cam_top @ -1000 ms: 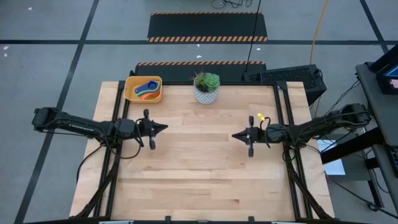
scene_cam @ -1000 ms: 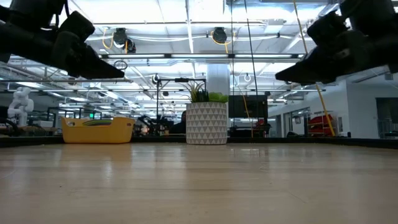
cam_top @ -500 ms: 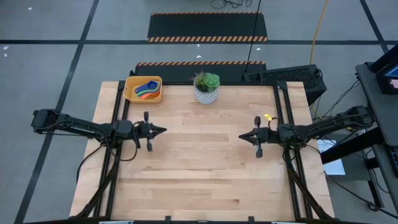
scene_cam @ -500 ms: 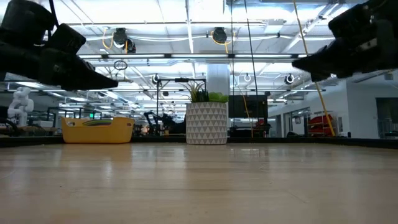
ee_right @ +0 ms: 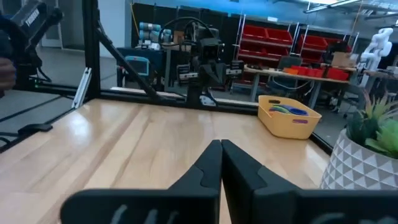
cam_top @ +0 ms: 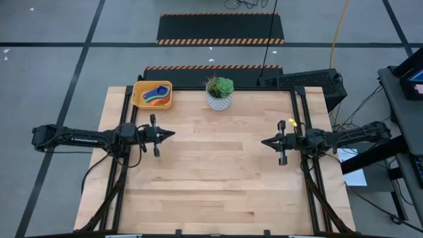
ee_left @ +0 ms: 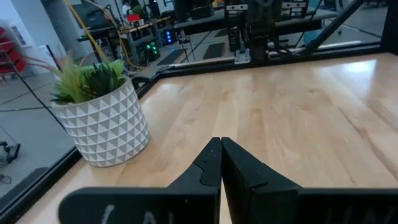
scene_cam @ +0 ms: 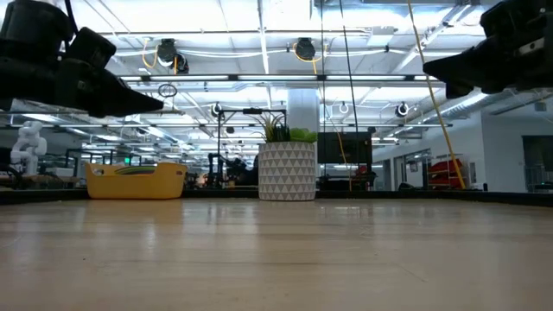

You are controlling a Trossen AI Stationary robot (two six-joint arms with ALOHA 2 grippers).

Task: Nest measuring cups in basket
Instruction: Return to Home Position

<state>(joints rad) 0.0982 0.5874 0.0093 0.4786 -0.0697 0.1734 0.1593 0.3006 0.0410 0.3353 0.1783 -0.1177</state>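
The yellow-orange basket (cam_top: 152, 94) stands at the table's far left corner, with the measuring cups (cam_top: 156, 96) in blue, green and orange lying inside it. In the low view the basket (scene_cam: 135, 180) rests on its base at the far edge; in the right wrist view the basket (ee_right: 288, 116) shows cups (ee_right: 291, 110) at its rim. My left gripper (cam_top: 173, 134) hovers shut above the table's left side, clear of the basket. My right gripper (cam_top: 263, 141) hovers shut above the right side. Both point toward the table's middle.
A white patterned pot with a green plant (cam_top: 219, 93) stands at the far edge, right of the basket; it shows close to the left wrist camera (ee_left: 99, 118). The bare wooden table top (cam_top: 211, 172) stretches between the two grippers.
My right arm has drawn back from the table's middle. My left gripper has barely moved. My right gripper has moved toward the right edge and slightly higher in the low view. Both have stayed shut. The basket and cups have not moved.
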